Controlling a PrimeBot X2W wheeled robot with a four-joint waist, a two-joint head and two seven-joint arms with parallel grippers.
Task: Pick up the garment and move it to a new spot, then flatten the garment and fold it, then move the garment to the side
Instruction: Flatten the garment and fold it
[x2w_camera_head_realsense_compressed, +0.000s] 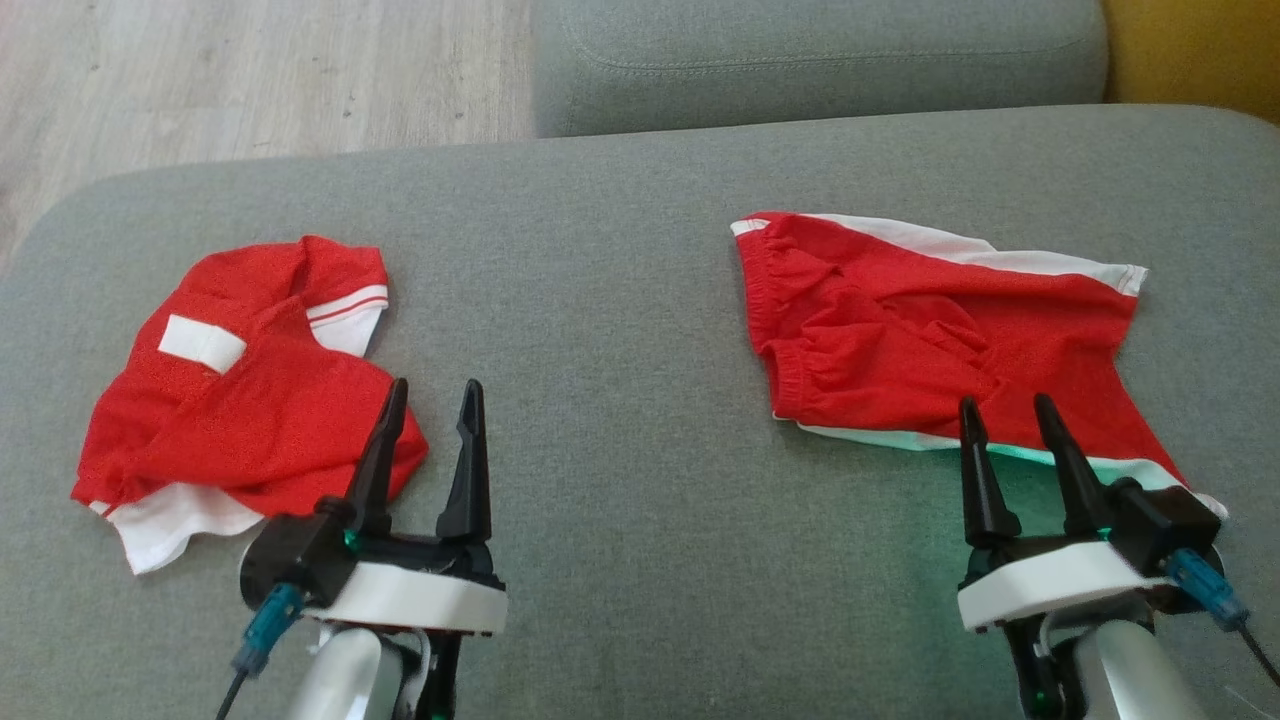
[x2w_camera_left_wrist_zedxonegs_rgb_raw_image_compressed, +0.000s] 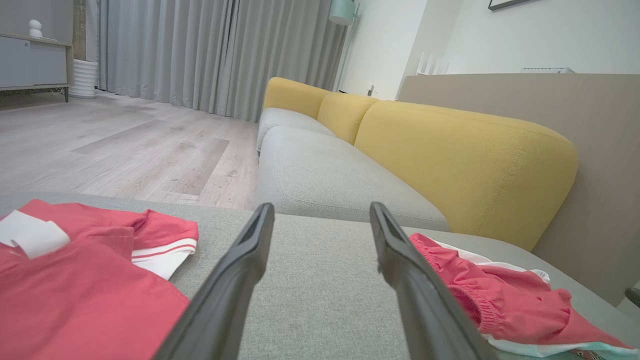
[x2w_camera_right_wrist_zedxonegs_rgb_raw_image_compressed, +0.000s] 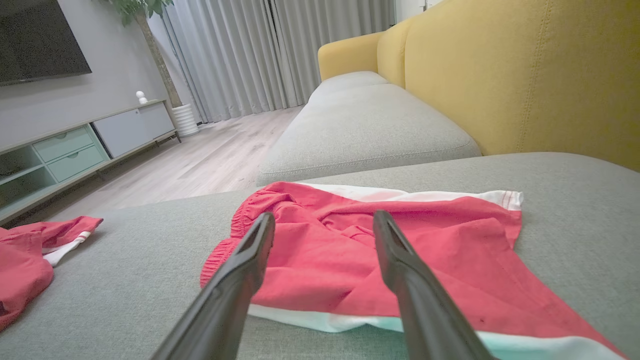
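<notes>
Jaws of both grippers stand wide and empty. The right gripper (x2w_camera_head_realsense_compressed: 1005, 402) points over the near hem of the red shorts (x2w_camera_head_realsense_compressed: 900, 330), which lie spread toward the grey seat cushion's (x2w_camera_head_realsense_compressed: 620, 300) right edge. The left gripper (x2w_camera_head_realsense_compressed: 436, 390) sits just beside a crumpled red shirt (x2w_camera_head_realsense_compressed: 240, 400) near the left edge. Two garments, two grippers. Farther off, the right wrist view adds a television (x2w_camera_right_wrist_zedxonegs_rgb_raw_image_compressed: 40, 40) and a cabinet (x2w_camera_right_wrist_zedxonegs_rgb_raw_image_compressed: 75, 145).

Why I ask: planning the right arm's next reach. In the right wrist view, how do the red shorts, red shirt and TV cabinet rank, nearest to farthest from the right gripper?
1. Red shorts: straight ahead, at the open right gripper's fingertips.
2. Red shirt: left, on the same grey cushion.
3. TV cabinet: far left, across the wooden floor.
</notes>
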